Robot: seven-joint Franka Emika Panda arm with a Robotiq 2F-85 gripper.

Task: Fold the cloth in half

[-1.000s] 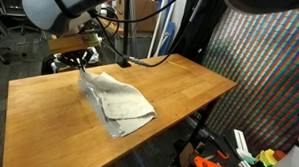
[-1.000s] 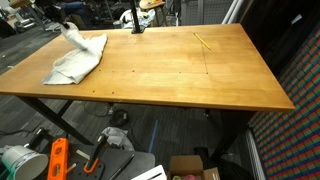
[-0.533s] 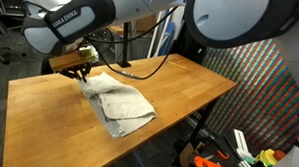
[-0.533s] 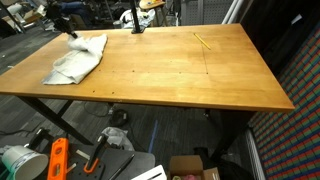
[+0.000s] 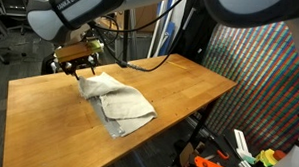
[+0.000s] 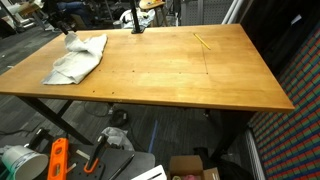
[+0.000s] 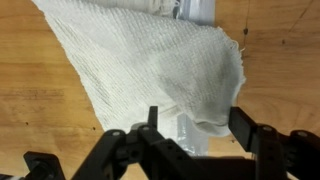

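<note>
Hovering over the far-left end of the cloth (image 5: 117, 100), the gripper (image 5: 82, 69) had its jaws spread apart and gripped nothing. In the wrist view a rumpled edge of fabric lay loose between the fingers (image 7: 150, 122), unpinched. The cloth rested on the wooden table (image 5: 185, 83), toward its left side and well away from the right edge. It looked doubled over, with layered edges showing at its near-right end, so the fold seemed laid and the letting-go step in hand (a judgement only). The next move would call for lowering to the cloth's far-left end and closing the jaws on it. The cloth's long axis ran diagonally from the far left under the gripper to the near right, where the layered end pointed.
</note>
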